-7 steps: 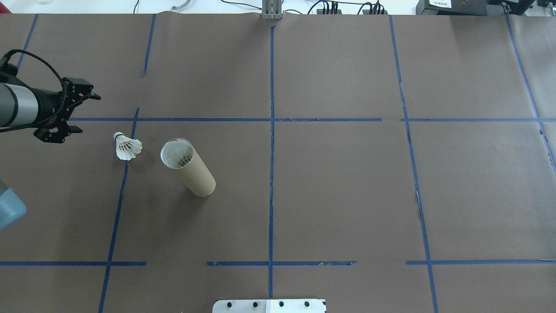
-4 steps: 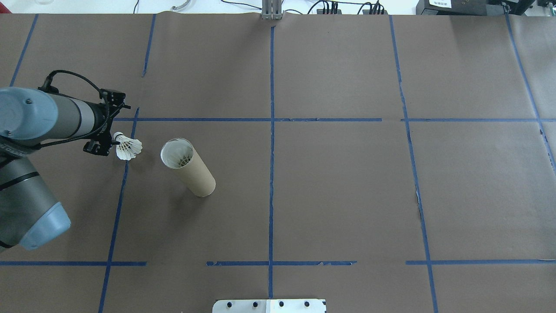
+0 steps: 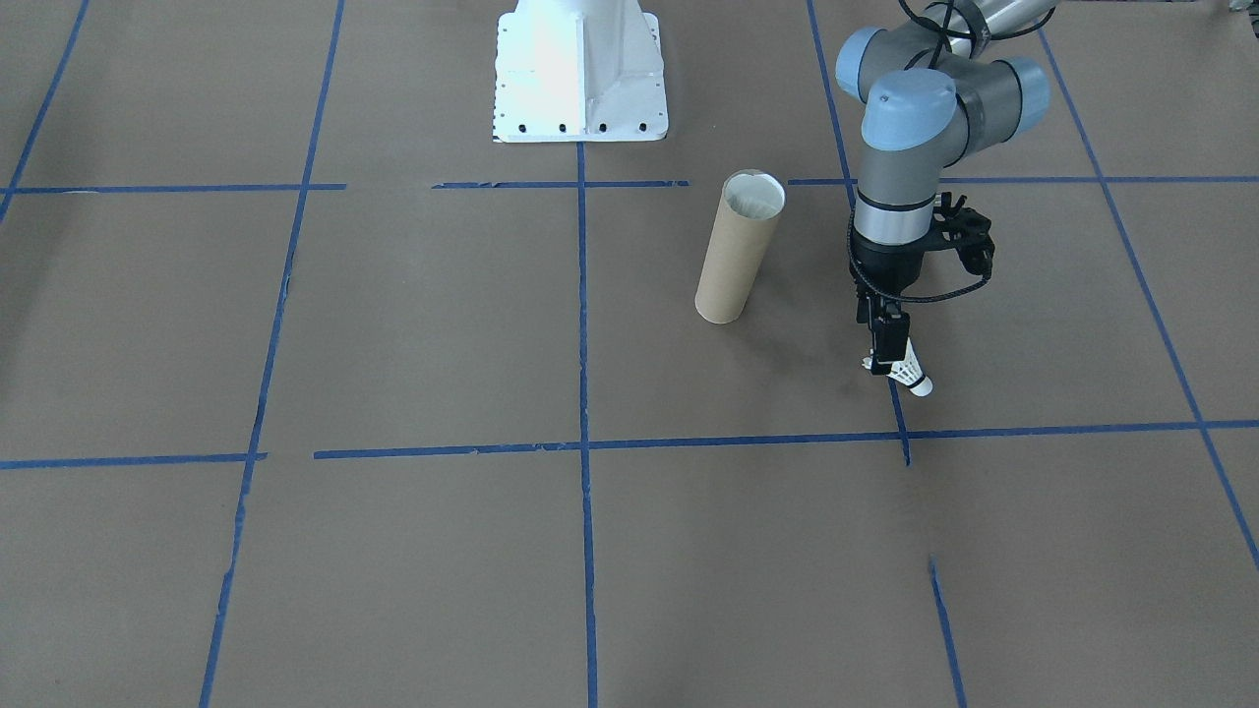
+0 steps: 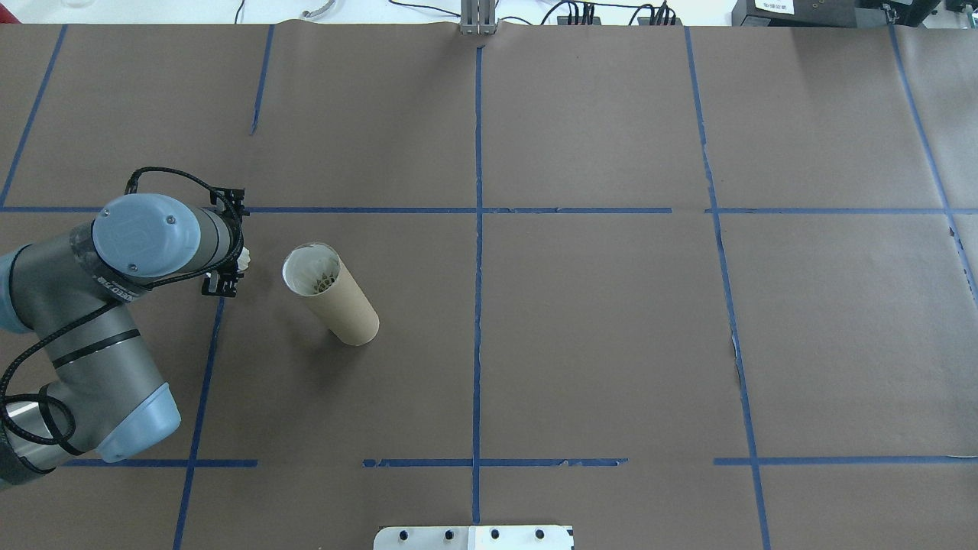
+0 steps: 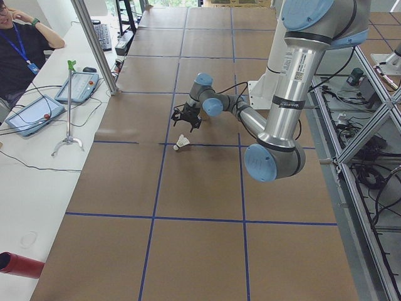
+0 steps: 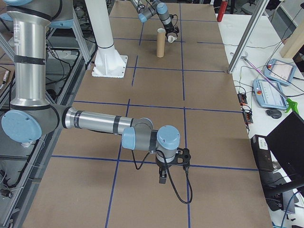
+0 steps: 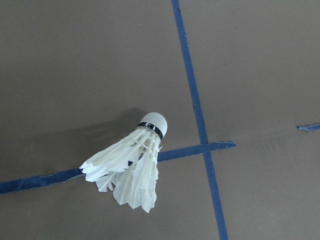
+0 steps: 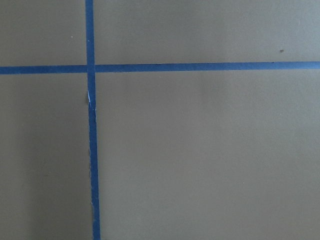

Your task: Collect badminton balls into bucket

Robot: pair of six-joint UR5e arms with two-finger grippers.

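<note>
A white feathered badminton ball (image 7: 135, 170) lies on its side on the brown paper, across a blue tape line. My left gripper (image 4: 229, 244) hangs pointing down just above it, fingers spread open and holding nothing. From the front, the ball's cork tip (image 3: 919, 385) pokes out below the gripper (image 3: 888, 354). The bucket (image 4: 330, 294), a brown cardboard tube, stands upright a short way to the right, and another ball (image 4: 317, 276) shows inside it. My right gripper (image 6: 162, 176) shows only in the exterior right view, low over bare paper, and I cannot tell its state.
The white robot base (image 3: 580, 69) stands behind the bucket (image 3: 738, 246). Blue tape lines grid the paper-covered table. A side desk with tablets, cables and a seated person (image 5: 19, 50) runs along the far edge. A red cylinder (image 5: 19, 264) lies at the desk's near end.
My left arm has swung in from the left edge and now stands over the badminton ball, hiding most of it from overhead. The ball and the bucket have not moved.
</note>
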